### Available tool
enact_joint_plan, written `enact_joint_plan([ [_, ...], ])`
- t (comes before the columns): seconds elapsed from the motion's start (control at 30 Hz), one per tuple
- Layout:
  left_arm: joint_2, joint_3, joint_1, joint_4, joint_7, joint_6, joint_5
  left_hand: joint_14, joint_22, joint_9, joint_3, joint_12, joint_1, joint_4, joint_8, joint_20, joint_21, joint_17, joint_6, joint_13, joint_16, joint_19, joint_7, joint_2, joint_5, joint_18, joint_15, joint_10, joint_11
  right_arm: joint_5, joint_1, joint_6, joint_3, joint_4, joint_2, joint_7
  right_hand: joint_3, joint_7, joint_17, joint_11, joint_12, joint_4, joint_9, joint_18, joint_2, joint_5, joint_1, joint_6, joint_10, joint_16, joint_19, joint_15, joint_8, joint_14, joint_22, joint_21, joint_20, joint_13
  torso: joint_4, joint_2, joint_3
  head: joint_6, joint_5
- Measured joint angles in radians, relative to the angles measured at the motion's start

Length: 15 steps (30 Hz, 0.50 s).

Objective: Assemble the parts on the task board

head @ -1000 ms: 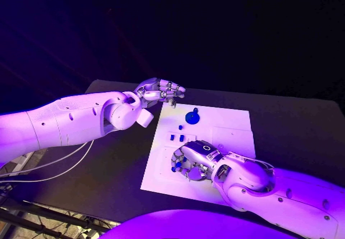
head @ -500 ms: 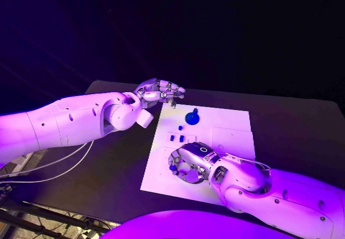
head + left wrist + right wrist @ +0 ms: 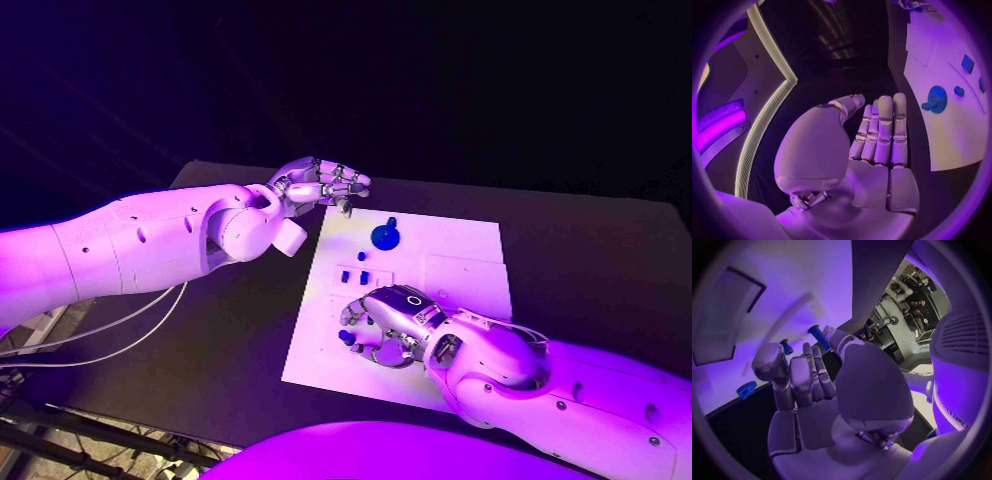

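Note:
The white task board (image 3: 433, 250) lies mid-table. A round blue part (image 3: 384, 237) with a small knob sits on its far half, seen also as the round blue part (image 3: 936, 98). Two small blue pieces (image 3: 355, 276) stand in slots near the middle. My right hand (image 3: 387, 326) rests low over the board's near left part with its fingers curled. A blue peg (image 3: 819, 336) sticks up from the board below its thumb and fingertips, not pinched. A second blue piece (image 3: 786, 346) and a blue toothed wheel (image 3: 747, 389) lie close by. My left hand (image 3: 320, 184) hovers off the far left corner, fingers curled, holding nothing.
The board (image 3: 786, 285) has a shallow square recess (image 3: 469, 275) on its right half. Black table (image 3: 591, 260) surrounds the board on all sides. White cables (image 3: 101, 335) hang off the table's left edge under my left arm.
My right hand has shifted only slightly over the near left part of the board. The left arm and hand have stayed still.

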Motion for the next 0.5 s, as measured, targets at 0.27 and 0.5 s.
enact_joint_plan([
  [0.27, -0.002, 0.0, 0.0, 0.0, -0.001, 0.0, 0.0, 0.0, 0.0, 0.0, 0.0, 0.0, 0.0, 0.0, 0.0, 0.0, 0.0, 0.0, 0.0, 0.0, 0.0, 0.0, 0.0, 0.0, 0.0, 0.0, 0.0, 0.0, 0.0, 0.005, 0.006, -0.041, 0.002, 0.053, -0.062, 0.005, -0.19, -0.008, -0.052, 0.013, 0.094, 0.087, -0.013, 0.016, 0.029, 0.006, 0.108, -0.01, -0.098, -0.015, -0.022, 0.01, -0.04, -0.025, 0.0, -0.101, 0.009, -0.007, -0.0001, -0.001, 0.0005, 0.006, -0.008],
  [0.5, -0.004, 0.0, 0.0, -0.001, -0.001, 0.001, 0.0, 0.0, 0.0, 0.0, 0.0, 0.0, 0.0, 0.0, 0.0, 0.0, 0.0, 0.0, 0.0, 0.0, 0.0, 0.0, 0.0, 0.0, 0.0, 0.0, 0.0, 0.0, 0.0, 0.058, 0.052, -0.077, 0.011, 0.118, -0.165, 0.02, -0.195, 0.013, -0.015, -0.008, 0.182, 0.13, -0.016, 0.016, 0.037, 0.014, 0.133, -0.002, -0.014, 0.009, 0.014, -0.011, -0.046, -0.002, 0.0, -0.02, -0.003, 0.001, -0.0007, -0.002, -0.0005, 0.017, -0.035],
])
